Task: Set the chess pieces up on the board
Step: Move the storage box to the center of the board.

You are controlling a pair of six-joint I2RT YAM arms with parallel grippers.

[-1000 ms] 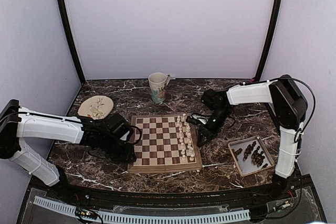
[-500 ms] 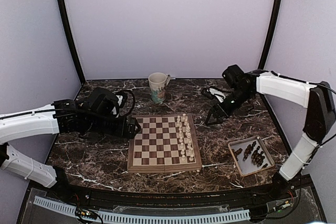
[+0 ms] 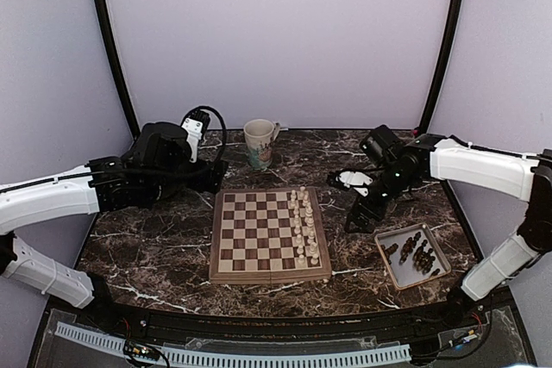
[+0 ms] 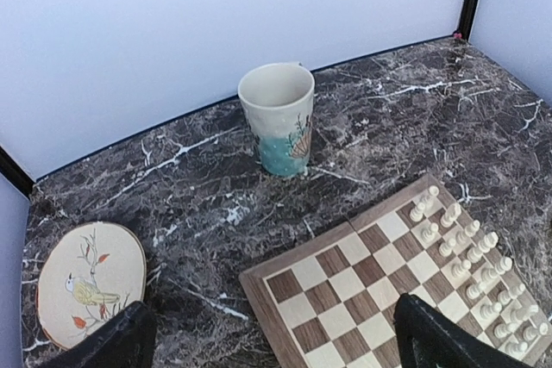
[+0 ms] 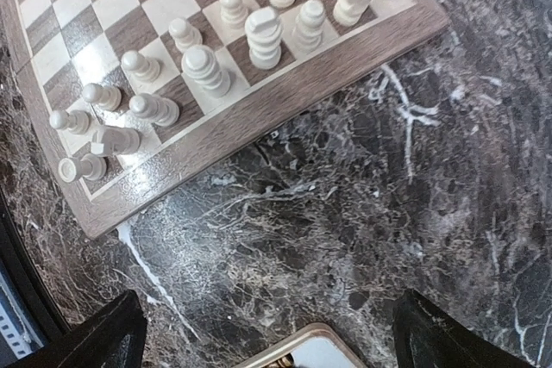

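One board [image 3: 259,234] lay in the middle of the bench [image 3: 354,252], its checkered squares framed by a brown wooden border. Sixteen cream-white chessmen [image 3: 304,228] stood on it in two files of eight along its right side. The dark chess pieces [image 3: 418,254] lay heaped together in one metal tray [image 3: 398,277] on the bench, right of the board and apart from it; they were too small and too bunched to count.

Two arms were in view. The left hand [image 4: 276,344] hung above the board's far left corner, its two fingers [image 4: 108,342] spread wide with nothing between them. The right hand [image 5: 272,333] hovered over the bare bench between the board's right edge and the tray, its two fingers [image 5: 99,338] likewise wide apart and holding nothing.

One mug [image 3: 260,142] stood upright behind the board. One oval dish [image 4: 90,282] painted with a bird lay left of the board.
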